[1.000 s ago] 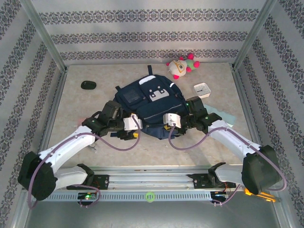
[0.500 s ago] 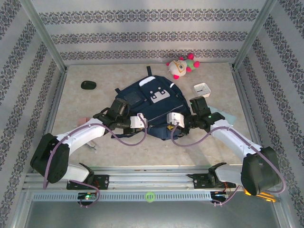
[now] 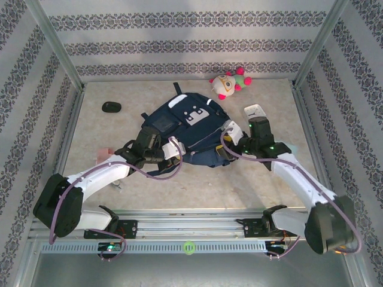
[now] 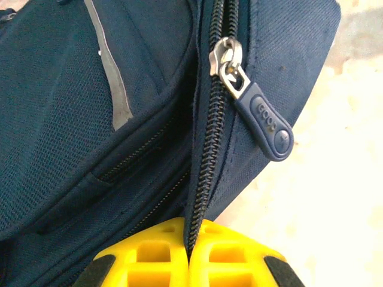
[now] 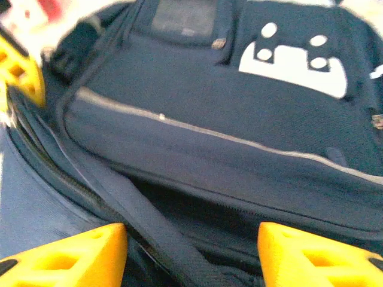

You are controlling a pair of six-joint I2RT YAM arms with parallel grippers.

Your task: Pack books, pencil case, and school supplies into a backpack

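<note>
backpack (image 3: 191,122): lies flat on table (image 3: 197,185), centre, between both arms | left gripper (image 4: 190,242): clenched on backpack's zipper seam, zipper pull (image 4: 263,122) lying loose just ahead | right gripper (image 5: 190,236): released, fingers wide apart over backpack's near edge, zippered opening edge running between them | plush (image 3: 228,84): beyond backpack, apart
</note>
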